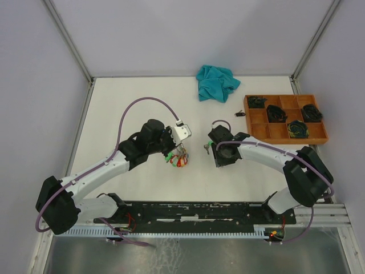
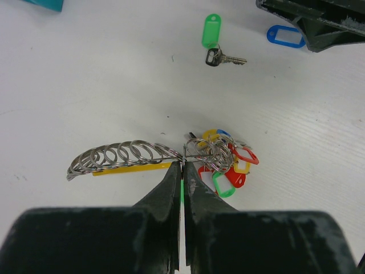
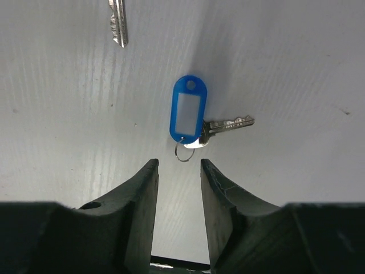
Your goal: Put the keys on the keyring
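Observation:
My left gripper is shut on the thin silver wire of the keyring, held well above the table. A row of small split loops is strung along the wire to the left. A bunch of red, yellow and green tagged keys hangs on it to the right; it also shows in the top view. A green-tagged key lies loose farther off. My right gripper is open just above the table, right in front of a loose blue-tagged key.
A teal cloth lies at the back of the table. A wooden compartment tray with dark items stands at the back right. A small dark object lies by the tray. Another key's blade shows at the top of the right wrist view.

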Robot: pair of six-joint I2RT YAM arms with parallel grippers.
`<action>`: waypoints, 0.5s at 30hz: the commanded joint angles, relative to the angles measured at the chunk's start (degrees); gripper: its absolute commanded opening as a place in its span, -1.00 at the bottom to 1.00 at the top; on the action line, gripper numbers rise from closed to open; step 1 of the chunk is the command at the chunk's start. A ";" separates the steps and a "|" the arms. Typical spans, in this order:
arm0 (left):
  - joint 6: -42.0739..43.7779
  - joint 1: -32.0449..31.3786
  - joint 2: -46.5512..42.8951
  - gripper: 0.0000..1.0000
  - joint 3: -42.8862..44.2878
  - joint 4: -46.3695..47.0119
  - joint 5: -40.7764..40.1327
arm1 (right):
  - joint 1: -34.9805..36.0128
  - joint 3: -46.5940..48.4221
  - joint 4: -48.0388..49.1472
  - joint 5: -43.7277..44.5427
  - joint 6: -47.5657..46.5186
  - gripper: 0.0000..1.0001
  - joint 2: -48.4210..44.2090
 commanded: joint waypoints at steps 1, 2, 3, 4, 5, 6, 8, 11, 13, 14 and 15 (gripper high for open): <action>-1.91 0.11 -1.71 -0.95 2.71 2.82 0.60 | 1.18 3.67 0.15 2.42 -1.71 -0.18 2.44; -1.87 0.16 -1.70 -0.95 2.69 2.80 0.59 | 1.26 3.76 0.18 2.68 -1.67 -0.23 2.96; -1.90 0.16 -1.70 -0.95 2.70 2.85 0.61 | 1.33 3.81 0.24 2.98 -1.71 -0.25 3.45; -1.91 0.21 -1.70 -0.95 2.69 2.85 0.61 | 1.35 3.89 0.18 3.36 -1.69 -0.27 3.92; -1.89 0.17 -1.70 -0.95 2.72 2.78 0.60 | 1.37 3.92 0.06 3.79 -1.71 -0.28 4.36; -1.79 0.16 -1.70 -0.95 2.66 2.82 0.61 | 1.44 3.98 -0.12 4.30 -1.82 -0.31 4.80; -1.82 0.16 -1.70 -0.95 2.64 2.81 0.56 | 1.54 4.08 -0.64 5.20 -1.98 -0.34 5.45; -1.82 0.16 -1.61 -0.95 2.69 2.85 0.67 | 1.57 4.06 -0.88 5.86 -2.15 -0.43 5.92; -1.82 0.18 -1.46 -0.95 2.61 2.83 0.82 | 1.57 4.00 -0.79 6.21 -2.15 -0.50 5.97; -1.81 0.16 -1.52 -0.95 2.64 2.84 0.87 | 1.59 4.10 -0.73 6.28 -2.12 -0.55 6.05; -1.89 0.16 -1.52 -0.95 2.63 2.79 0.83 | 1.57 4.13 -0.70 6.30 -2.03 -0.57 6.10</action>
